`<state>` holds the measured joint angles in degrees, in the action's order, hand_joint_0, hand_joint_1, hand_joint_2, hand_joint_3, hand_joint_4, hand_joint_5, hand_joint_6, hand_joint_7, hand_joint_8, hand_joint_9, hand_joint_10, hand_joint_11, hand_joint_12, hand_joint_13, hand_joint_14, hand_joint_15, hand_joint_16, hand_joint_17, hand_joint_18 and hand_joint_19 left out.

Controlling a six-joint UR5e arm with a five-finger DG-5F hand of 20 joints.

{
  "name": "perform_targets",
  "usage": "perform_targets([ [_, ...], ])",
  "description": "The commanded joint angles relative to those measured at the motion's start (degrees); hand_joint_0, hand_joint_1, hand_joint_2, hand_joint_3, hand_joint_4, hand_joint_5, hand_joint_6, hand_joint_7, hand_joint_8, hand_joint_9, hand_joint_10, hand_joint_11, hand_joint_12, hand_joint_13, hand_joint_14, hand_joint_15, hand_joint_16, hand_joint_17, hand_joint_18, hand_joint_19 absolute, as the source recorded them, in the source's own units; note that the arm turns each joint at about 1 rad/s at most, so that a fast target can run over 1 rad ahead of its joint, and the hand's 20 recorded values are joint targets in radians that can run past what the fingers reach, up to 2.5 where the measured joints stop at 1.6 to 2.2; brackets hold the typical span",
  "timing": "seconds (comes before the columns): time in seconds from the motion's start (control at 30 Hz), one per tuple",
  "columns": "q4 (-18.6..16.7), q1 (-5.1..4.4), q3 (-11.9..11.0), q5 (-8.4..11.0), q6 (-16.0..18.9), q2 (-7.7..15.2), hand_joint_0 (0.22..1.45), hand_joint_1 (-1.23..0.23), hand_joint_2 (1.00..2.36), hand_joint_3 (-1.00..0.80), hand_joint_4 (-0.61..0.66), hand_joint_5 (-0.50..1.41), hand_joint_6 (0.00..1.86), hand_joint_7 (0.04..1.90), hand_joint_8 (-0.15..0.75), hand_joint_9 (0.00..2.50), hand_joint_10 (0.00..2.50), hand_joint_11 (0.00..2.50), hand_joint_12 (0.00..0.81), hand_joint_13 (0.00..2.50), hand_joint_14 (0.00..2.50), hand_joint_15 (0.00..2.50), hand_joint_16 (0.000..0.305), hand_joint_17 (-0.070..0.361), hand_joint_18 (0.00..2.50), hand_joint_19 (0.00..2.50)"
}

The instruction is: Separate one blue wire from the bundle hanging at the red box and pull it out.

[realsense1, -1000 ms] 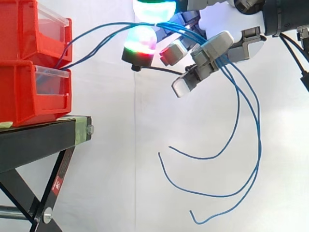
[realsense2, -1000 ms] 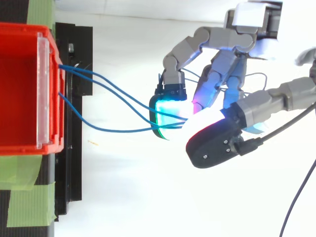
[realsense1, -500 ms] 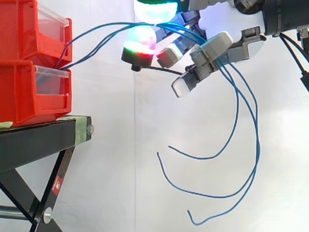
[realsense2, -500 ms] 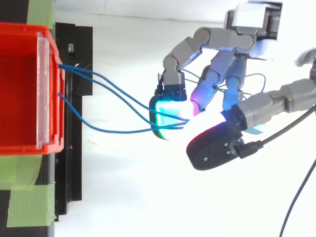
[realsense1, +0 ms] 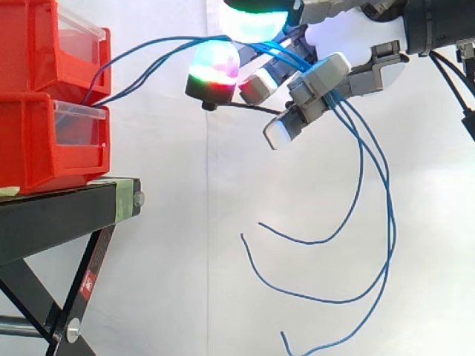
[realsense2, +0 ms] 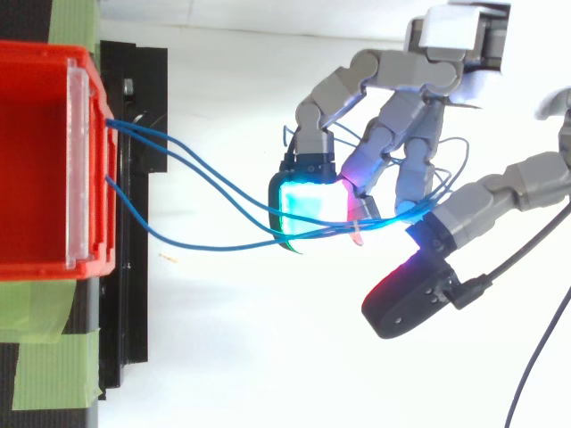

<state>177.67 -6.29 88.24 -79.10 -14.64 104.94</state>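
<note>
My hand has its fingers curled loosely round all three blue wires; pulling now risks dragging them all from the red box.

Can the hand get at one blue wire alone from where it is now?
Probably yes: the blue wires already pass through the hand's curled fingers, and they spread apart toward the red bin, with nothing blocking them.

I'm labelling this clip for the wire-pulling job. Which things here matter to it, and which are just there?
For the job: blue wires, red box, hand curled around the wires.
Just there: black stand, green tape, white curtain.
</note>
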Motion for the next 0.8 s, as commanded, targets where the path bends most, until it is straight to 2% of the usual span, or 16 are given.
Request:
perform_targets([
  [0.0,-0.04,0.05,0.00,0.00,0.05,0.00,0.57,-0.82,1.01,-0.43,0.22,-0.18,0.88,0.89,0.387,1.12,0.02,1.13,0.434,1.57,0.01,1.35,0.054,0.121,0.92,0.50],
  [0.13,-0.04,-0.04,0.00,0.00,0.05,0.00,0.56,-0.70,1.01,-0.41,0.21,-0.17,0.87,0.93,0.397,1.17,0.02,1.09,0.435,1.61,0.01,1.35,0.054,0.122,0.94,0.51],
  [0.33,0.05,-0.04,0.00,0.00,0.05,0.00,0.57,-0.67,1.01,-0.41,0.21,-0.16,0.86,0.94,0.403,1.20,0.02,1.06,0.440,1.61,0.01,1.32,0.053,0.120,0.94,0.51],
  [0.77,-0.04,-0.04,0.00,0.09,-0.13,0.00,0.62,-0.82,1.02,-0.21,0.13,-0.15,0.91,1.04,0.407,1.21,0.02,1.08,0.438,1.60,0.02,1.31,0.050,0.113,0.96,0.49],
])
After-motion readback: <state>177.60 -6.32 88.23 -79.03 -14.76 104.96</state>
